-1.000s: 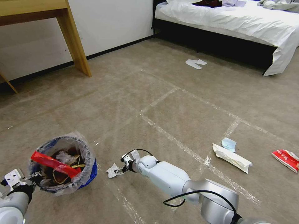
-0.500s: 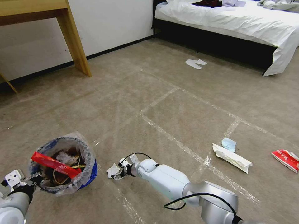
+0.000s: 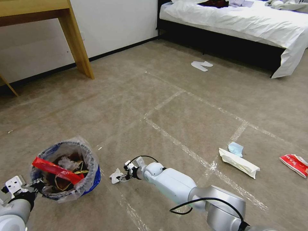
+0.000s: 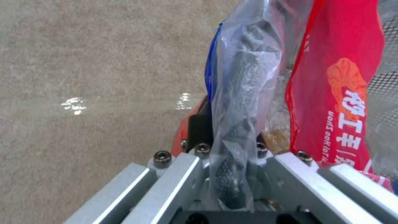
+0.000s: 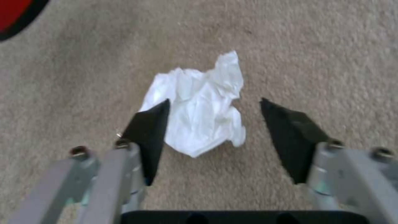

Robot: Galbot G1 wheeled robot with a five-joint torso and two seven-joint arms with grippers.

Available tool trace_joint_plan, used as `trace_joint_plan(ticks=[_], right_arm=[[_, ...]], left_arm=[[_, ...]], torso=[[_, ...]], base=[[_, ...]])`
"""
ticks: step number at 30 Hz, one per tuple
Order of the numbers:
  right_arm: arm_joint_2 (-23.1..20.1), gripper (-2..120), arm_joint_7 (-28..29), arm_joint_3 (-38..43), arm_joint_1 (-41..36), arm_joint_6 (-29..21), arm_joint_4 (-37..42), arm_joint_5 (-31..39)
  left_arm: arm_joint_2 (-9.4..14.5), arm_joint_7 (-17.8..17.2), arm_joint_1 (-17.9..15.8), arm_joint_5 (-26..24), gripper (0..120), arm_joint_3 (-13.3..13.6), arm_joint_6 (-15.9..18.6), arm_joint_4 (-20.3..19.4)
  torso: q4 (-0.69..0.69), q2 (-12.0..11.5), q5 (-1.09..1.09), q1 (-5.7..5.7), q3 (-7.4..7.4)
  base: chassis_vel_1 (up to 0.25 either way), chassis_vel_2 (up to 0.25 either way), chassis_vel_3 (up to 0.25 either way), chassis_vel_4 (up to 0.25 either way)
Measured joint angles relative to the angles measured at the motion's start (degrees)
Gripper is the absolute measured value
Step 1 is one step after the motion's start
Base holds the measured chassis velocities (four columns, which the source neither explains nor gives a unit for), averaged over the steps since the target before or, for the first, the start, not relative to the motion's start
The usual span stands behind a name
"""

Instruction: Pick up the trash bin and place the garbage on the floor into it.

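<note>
1. The bin (image 3: 65, 170) is held at the lower left of the head view by the left gripper (image 3: 33, 185), whose fingers are clamped on its bag-lined rim (image 4: 236, 102).
2. A red wrapper (image 3: 57, 170) is laid across the bin's mouth, with brown and clear litter seen under it.
3. The right gripper (image 3: 123, 176) is lowered to the carpet (image 3: 160, 96) just right of the bin, its two black fingers (image 5: 149, 133) partly open and holding nothing.
4. A crumpled white tissue (image 5: 199, 105) is seen on the carpet between those fingers; one finger overlaps its edge, the other is set apart from it.
5. Further to the right on the floor, a white packet (image 3: 239, 162) is seen with a blue mask (image 3: 235, 148) touching its far side.
6. A red-white packet (image 3: 295, 164) is lying near the right edge, well apart from the bin.
</note>
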Motion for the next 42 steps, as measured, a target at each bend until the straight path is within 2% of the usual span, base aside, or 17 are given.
trace_joint_plan(ticks=[9, 42], right_arm=[[0.0, 48, -0.61, 0.17, -0.43, 0.42, 0.29, 0.8], [0.0, 47, -1.03, 2.72, -1.73, 0.62, -1.45, -0.64]], left_arm=[[-0.81, 0.45, 0.45, 0.66, 0, -0.04, -0.16, -0.72], [-2.02, 0.97, 0.5, 2.32, 0, 0.73, -0.41, -0.73]], torso=[[0.0, 0.0, 0.0, 0.0, 0.0], [0.0, 0.0, 0.0, 0.0, 0.0]], base=[[0.0, 0.0, 0.0, 0.0], [0.0, 0.0, 0.0, 0.0]])
